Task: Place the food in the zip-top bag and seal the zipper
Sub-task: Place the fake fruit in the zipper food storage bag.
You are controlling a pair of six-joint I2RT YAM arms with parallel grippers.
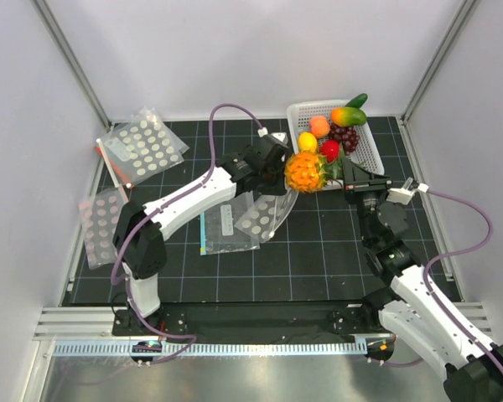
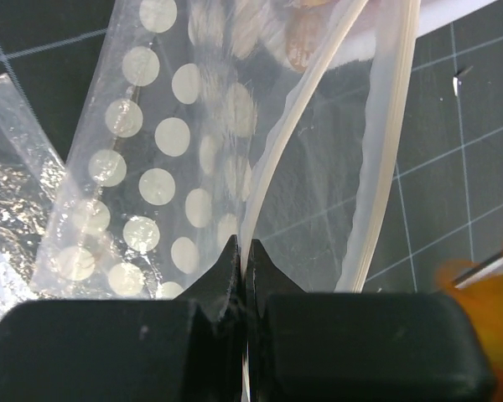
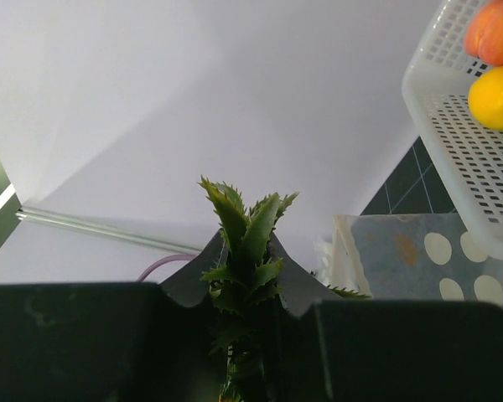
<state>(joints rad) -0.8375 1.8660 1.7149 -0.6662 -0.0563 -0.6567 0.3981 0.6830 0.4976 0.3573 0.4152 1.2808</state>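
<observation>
My left gripper [image 1: 274,165] is shut on the mouth edge of the white-dotted zip-top bag [image 1: 261,214] and holds it lifted. In the left wrist view the jaws [image 2: 241,248] pinch one lip while the zipper strip [image 2: 387,159] curves away, so the mouth gapes open. My right gripper [image 1: 345,176] is shut on the green crown [image 3: 247,224] of the orange pineapple [image 1: 306,172], which hangs right beside the bag's mouth. The round red fruit [image 1: 329,150] lies in the white basket [image 1: 370,151]. I see no eggplant or chili.
The basket at the back right also holds a peach [image 1: 319,126], a lemon [image 1: 307,141], a mango [image 1: 349,115] and dark grapes [image 1: 344,134]. Two more dotted bags [image 1: 142,146] [image 1: 101,222] lie at the left. A plain clear bag [image 1: 220,230] lies under the held one.
</observation>
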